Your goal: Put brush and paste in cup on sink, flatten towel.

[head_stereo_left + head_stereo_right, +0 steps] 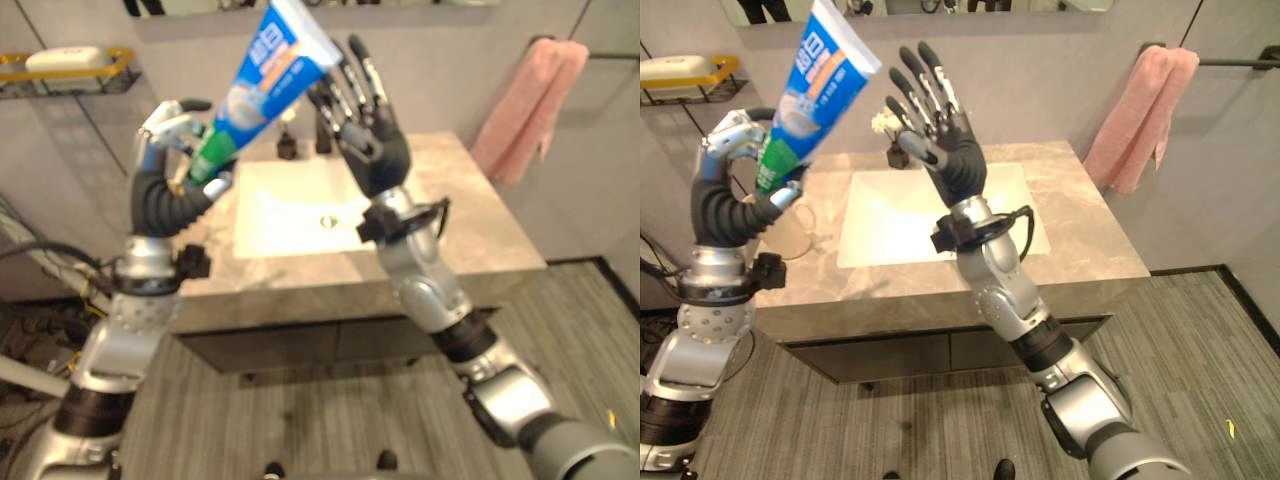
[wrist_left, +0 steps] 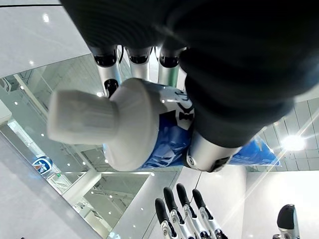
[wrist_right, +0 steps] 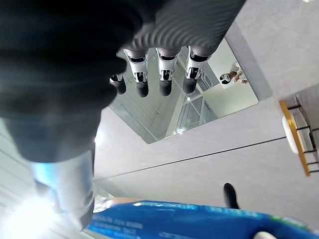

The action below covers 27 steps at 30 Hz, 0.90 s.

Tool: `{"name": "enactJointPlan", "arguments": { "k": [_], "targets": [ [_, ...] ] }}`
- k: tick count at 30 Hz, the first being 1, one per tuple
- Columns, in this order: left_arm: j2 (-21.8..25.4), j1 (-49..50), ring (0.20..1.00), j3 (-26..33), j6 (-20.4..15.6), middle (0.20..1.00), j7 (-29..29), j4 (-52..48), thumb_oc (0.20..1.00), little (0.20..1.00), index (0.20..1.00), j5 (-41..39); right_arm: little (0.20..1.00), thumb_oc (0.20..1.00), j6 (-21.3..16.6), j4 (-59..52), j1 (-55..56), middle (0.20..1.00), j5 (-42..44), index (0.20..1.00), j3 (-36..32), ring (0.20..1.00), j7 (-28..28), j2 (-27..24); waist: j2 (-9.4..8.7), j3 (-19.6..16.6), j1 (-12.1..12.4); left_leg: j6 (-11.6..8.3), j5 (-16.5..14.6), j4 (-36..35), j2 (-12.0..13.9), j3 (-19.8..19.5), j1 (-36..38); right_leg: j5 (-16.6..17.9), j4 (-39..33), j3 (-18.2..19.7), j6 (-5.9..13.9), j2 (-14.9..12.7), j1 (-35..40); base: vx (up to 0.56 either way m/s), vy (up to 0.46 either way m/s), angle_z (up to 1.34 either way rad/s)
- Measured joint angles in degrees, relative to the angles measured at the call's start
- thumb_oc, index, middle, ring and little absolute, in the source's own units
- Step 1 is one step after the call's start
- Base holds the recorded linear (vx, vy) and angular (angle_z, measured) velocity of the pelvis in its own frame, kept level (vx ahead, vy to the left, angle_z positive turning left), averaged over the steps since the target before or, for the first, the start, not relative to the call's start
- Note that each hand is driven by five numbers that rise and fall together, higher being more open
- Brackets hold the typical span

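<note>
**Paste in the left hand, cup and towel not yet dealt with**

The left hand holds the toothpaste tube well above the counter, fingers and thumb curled round its green lower end near the white cap; the crimped end points up and tilts toward the right hand. The right hand is raised just beside the tube, palm toward it, fingers straight and spread, holding nothing. Whether it touches the tube cannot be told.

Below lies the stone-topped vanity with its white basin and a dark tap at the back. A pale cup seems to stand on the counter under the left hand, partly hidden by the arm. The pink towel hangs bunched on a wall rail to the right. The brush cannot be made out.

Judged from this, the paste step is in hand. The next move calls for the right hand to grasp the tube's crimped end and take it over from the left hand; the towel waits
</note>
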Motion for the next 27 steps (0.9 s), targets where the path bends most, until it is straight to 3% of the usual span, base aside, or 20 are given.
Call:
{"name": "enactJointPlan", "arguments": {
  "k": [15,27],
  "targets": [
    [1.35,3.25,0.2,0.11,-0.12,0.2,-3.63,0.02,0.2,0.2,0.2,-0.16,1.0,1.0,0.43,-0.12,-0.62,1.0,-4.31,1.0,0.09,1.0,0.16,-1.41,-0.36,0.32,-0.07,-0.01,-0.01,0.0,0.04,0.12,-0.31,0.0,-0.01,0.07,0.0,0.06,-0.38,0.0,0.0,0.0],
    [5.65,3.38,0.2,-0.22,0.79,0.2,-6.01,0.2,0.2,0.2,0.2,5.16,1.0,1.0,5.71,0.17,-1.25,1.0,-2.01,1.0,4.59,1.0,2.73,-7.96,-1.44,0.86,-0.72,-0.01,-0.01,0.0,0.06,0.43,-0.29,0.04,0.08,0.64,-0.03,0.23,-0.52,0.0,-0.001,-0.01]
  ]
}}
